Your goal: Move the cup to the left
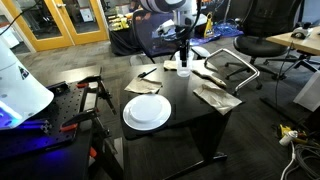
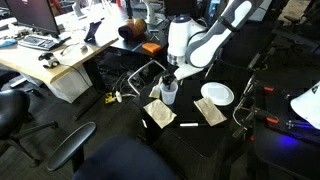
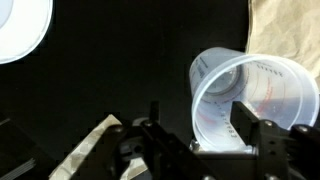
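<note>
The cup (image 3: 262, 88) is a clear plastic tumbler that stands upright on the black table near its far edge. It shows in both exterior views (image 1: 183, 69) (image 2: 169, 95). My gripper (image 3: 200, 132) hangs right over it, open. In the wrist view one finger is inside the cup's mouth and the other is outside its wall, so the rim lies between the fingers. The fingers do not press on the cup. In both exterior views the gripper (image 1: 183, 57) (image 2: 170, 79) reaches down to the cup's top.
A flat white plate (image 1: 147, 111) (image 2: 217, 94) (image 3: 20, 30) lies on the table (image 1: 185, 115). Beige napkins (image 1: 216, 96) (image 2: 159, 114) and a marker (image 2: 188, 125) lie near the cup. Office chairs, a desk and red clamps stand around the table.
</note>
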Action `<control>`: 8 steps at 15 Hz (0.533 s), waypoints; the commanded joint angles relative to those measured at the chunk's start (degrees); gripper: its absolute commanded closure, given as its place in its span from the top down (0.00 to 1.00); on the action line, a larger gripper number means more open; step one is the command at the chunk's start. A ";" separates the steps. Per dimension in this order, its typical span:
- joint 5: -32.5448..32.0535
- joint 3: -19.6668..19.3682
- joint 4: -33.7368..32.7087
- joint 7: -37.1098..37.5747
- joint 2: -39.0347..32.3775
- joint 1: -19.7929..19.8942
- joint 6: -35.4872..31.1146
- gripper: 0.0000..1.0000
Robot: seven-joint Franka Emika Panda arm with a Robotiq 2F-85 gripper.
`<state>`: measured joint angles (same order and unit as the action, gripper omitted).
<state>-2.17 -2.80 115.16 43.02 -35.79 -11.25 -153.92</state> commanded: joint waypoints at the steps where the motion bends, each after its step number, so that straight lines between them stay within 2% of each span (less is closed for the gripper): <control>1: 2.27 -0.65 -1.62 -1.04 -1.16 -0.71 0.21 0.43; 6: 3.09 -0.69 -1.93 -1.01 -1.47 -0.76 0.28 0.06; 7: 3.12 -0.71 -1.96 -0.96 -1.46 -0.80 0.37 0.01; 8: 3.23 -0.67 -1.86 -0.90 -1.30 -0.79 0.55 0.00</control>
<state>-0.74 -2.81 114.33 43.02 -36.77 -11.25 -153.92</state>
